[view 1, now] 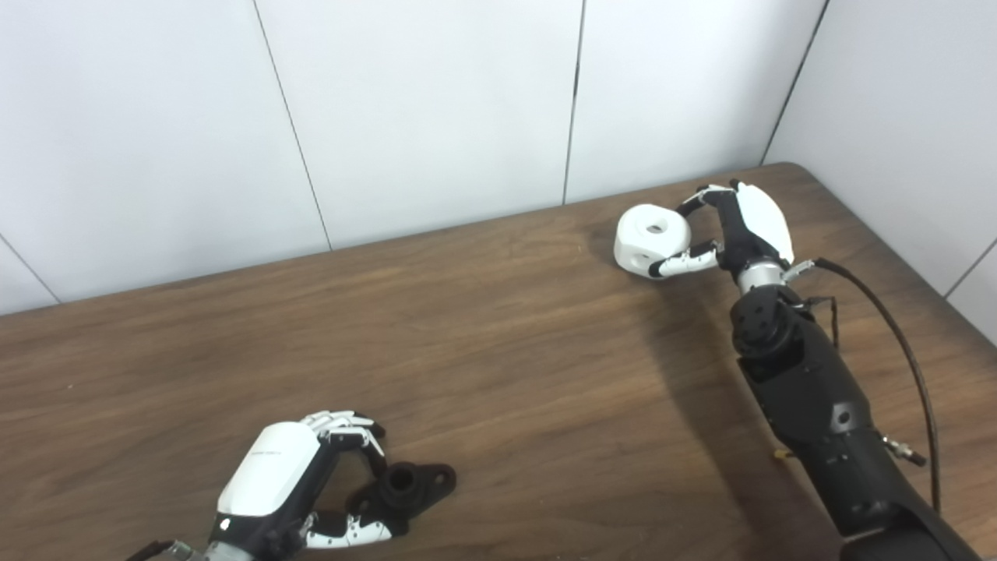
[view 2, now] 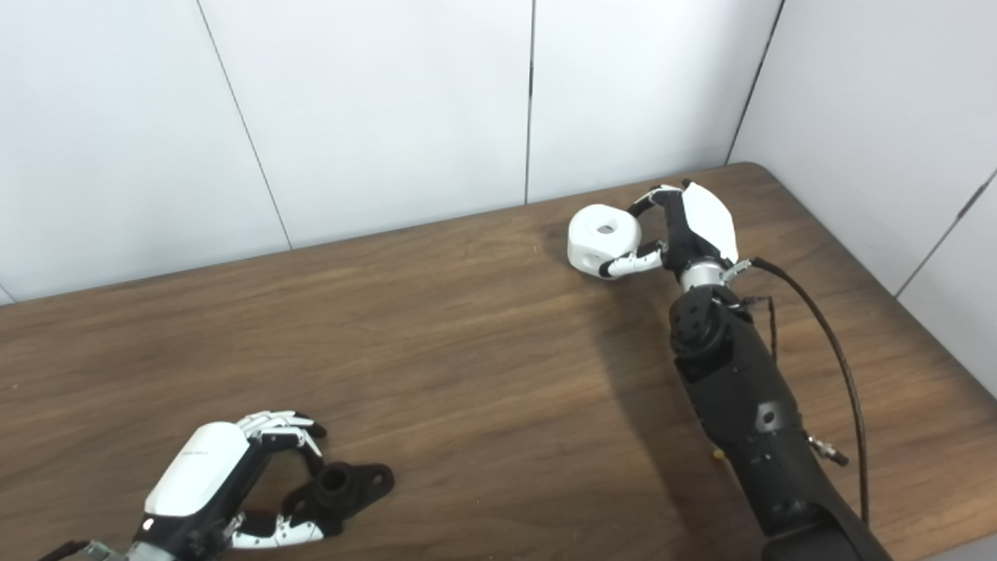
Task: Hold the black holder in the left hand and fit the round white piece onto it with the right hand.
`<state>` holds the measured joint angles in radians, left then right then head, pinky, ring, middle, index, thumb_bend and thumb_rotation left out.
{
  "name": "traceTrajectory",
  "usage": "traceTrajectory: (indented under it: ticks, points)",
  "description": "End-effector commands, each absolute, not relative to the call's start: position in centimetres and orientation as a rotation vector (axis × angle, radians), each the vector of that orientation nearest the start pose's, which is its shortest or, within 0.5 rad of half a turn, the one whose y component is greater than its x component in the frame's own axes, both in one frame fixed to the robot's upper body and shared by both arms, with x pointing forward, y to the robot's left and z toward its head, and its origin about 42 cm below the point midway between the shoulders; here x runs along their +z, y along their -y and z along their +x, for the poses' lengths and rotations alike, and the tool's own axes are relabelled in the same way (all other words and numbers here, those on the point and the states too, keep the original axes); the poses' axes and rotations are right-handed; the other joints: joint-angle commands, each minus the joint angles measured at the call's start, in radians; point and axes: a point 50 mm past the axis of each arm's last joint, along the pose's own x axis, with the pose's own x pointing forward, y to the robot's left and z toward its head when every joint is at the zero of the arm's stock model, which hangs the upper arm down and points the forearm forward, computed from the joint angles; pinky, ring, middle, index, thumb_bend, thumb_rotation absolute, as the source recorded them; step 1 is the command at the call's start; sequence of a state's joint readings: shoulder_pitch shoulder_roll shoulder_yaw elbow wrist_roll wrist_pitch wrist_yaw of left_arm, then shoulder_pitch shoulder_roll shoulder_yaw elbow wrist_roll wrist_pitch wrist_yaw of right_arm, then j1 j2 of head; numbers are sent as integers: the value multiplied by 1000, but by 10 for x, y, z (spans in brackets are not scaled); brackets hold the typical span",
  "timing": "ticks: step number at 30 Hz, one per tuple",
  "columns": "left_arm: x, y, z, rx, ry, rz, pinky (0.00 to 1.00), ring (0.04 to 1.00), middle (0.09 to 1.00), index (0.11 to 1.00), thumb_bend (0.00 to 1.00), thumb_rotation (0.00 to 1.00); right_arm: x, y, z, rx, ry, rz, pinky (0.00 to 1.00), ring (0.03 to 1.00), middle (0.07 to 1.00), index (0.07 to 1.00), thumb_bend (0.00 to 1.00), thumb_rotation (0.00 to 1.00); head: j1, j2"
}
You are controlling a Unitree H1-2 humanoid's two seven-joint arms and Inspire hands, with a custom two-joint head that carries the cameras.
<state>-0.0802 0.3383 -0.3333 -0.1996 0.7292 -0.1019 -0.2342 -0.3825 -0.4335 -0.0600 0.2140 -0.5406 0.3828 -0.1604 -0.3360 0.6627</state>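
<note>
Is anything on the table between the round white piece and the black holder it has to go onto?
Nothing visible: only bare table lies between the round white piece at the right hand and the black holder at the left hand.

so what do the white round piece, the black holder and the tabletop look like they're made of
Round white piece: likely plastic, smooth matte shell with molded holes. Black holder: matte black plastic, possibly printed; no metallic shine. Table: dark wood-grain surface, probably laminate, though that can't be confirmed.

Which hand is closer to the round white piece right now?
Right. The right hand is curled around the round white piece; the left hand is far across the table.
</note>
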Motion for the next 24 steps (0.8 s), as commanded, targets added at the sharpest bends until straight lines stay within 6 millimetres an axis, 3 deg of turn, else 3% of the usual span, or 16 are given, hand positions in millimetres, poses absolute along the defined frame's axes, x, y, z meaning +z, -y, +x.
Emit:
traceTrajectory:
  ticks: [1,10,24]
  points:
    - [145,-203,282,-577,291,1099,839,804,742,482,522,50,221,382,401,-483,-11,-921,1000,979,848,488,518,134,1,2]
    - [144,-201,280,-577,278,1100,852,810,747,483,522,50,246,360,385,-370,62,-887,1000,943,852,486,520,140,42,10]
    - [145,-188,277,-584,257,1109,873,829,757,483,523,51,280,306,349,-114,158,-924,1000,915,841,484,522,140,147,42]
